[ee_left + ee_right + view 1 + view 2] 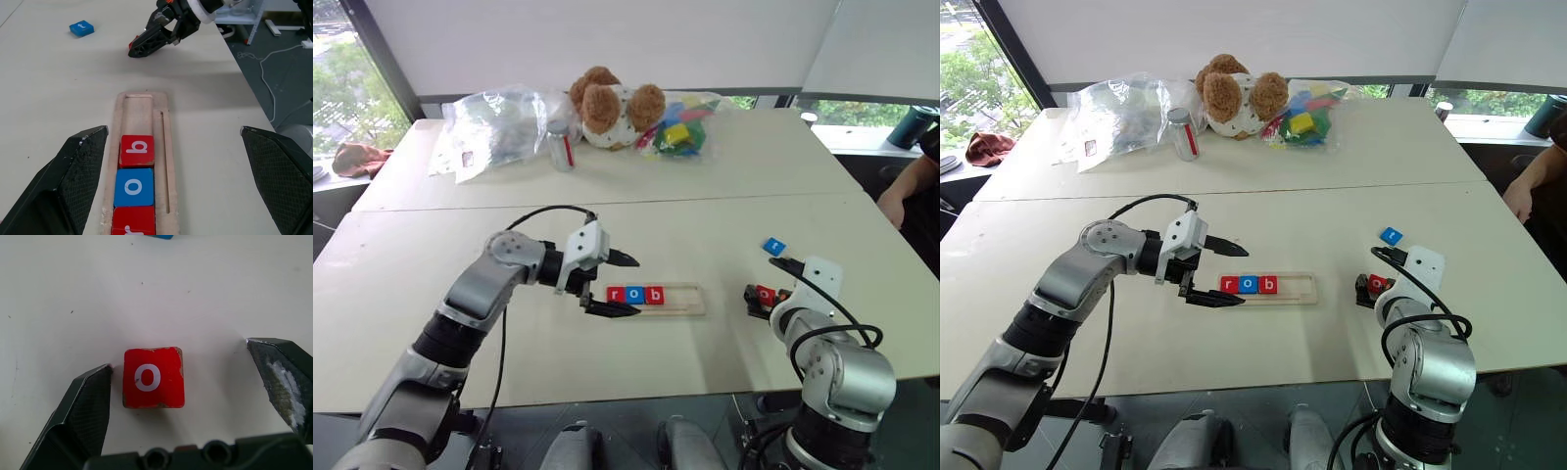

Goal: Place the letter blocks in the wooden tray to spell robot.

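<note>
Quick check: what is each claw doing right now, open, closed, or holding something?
Left claw: open, holding nothing, at the wooden tray's end.
Right claw: open, straddling the red o block, not gripping it.

Free room and obstacles on the table (724, 206). The wooden tray (690, 300) is offering two vacant places at its right end, beyond the three seated tiles (634, 294). The left tool (612, 284), jaws spread wide, is straddling the tray's left end and blocking approach from that side. Bare table is lying between the tray and the right tool (771, 284), whose parted fingers are flanking the red o tile (153, 377). The blue tile (773, 247) is standing alone just beyond. A teddy bear (612, 106) and bags (499, 127) are crowding the far edge.
</note>
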